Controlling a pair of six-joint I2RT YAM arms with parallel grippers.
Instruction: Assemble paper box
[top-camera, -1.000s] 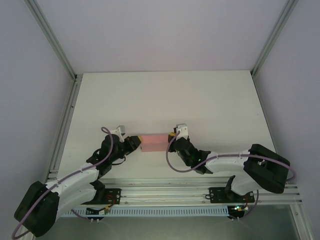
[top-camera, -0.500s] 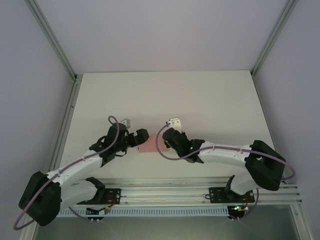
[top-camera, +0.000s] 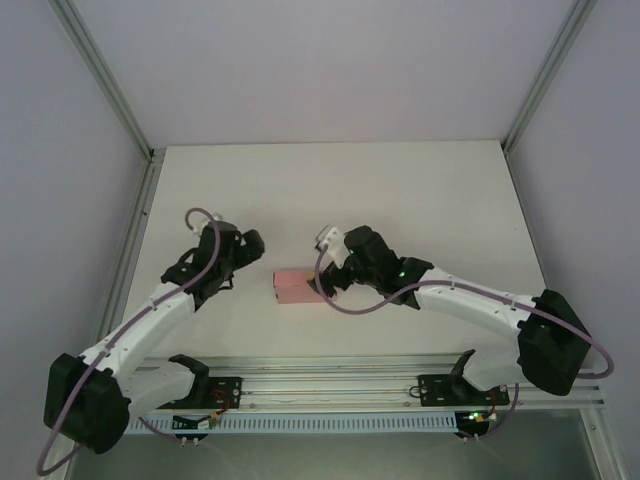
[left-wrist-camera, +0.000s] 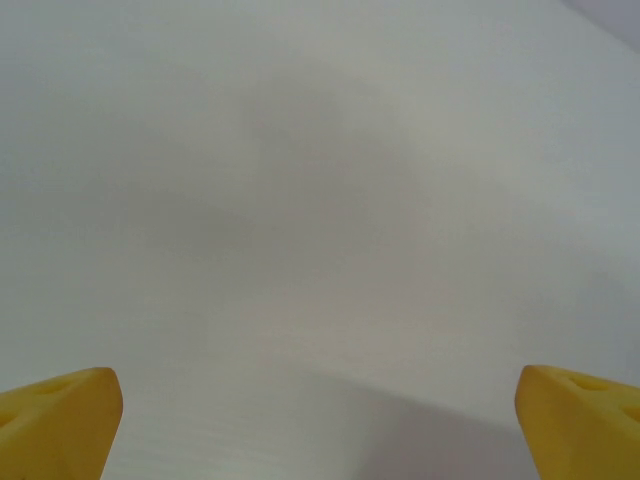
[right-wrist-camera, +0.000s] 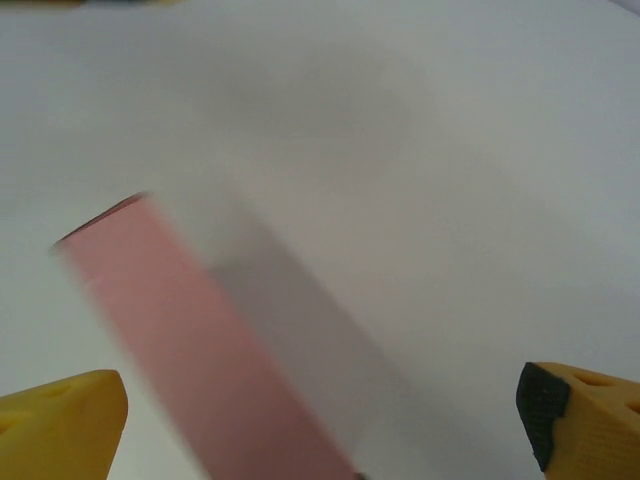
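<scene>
box: paper box (top-camera: 297, 288) looks formed, lying flat on table (top-camera: 420, 200)
left gripper (left-wrist-camera: 320, 425): spread, empty, left of box
right gripper (right-wrist-camera: 320, 420): spread over box's right end; best lifted straight up, no nudging

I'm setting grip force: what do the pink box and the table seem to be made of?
The box looks like thin paper or card, matte pink, with crisp folded edges. The table looks like a smooth matte white board that takes soft shadows; laminate or paint, I cannot tell.
</scene>
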